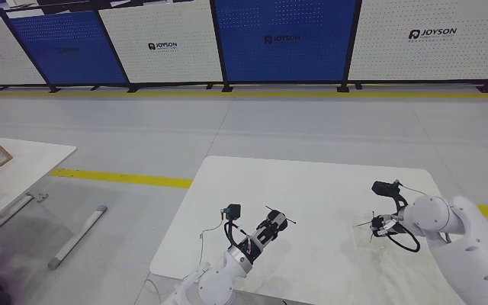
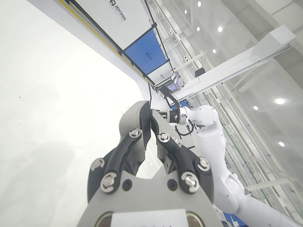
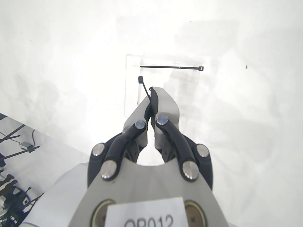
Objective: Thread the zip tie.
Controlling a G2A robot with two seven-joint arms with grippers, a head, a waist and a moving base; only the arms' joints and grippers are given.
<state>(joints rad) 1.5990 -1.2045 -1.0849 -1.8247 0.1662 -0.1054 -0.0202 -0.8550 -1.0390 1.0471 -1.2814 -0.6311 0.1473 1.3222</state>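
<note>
Top view: left fingers (image 1: pixel 276 222) and right fingers (image 1: pixel 379 223) hover well apart over the surface (image 1: pixel 320 191), both clenched.

Left wrist: they pinch a thin strap (image 2: pixel 149 93), and that whippy tail could flex off line.

Right wrist: they grip a tie (image 3: pixel 142 85), its locking end free, with a spare tie (image 3: pixel 170 67) lying on the surface beyond. If that end twists, I'd expect a miss.

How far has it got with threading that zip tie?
Picking up looks done: the right end effector is shut on a tie, head sticking out; the left end effector is shut on a thin black strip, likely a tail. In hand: both hang over the table, well apart. Still to do: bringing them together and pushing tail through head. A spare tie lies on a clear tray.
</note>
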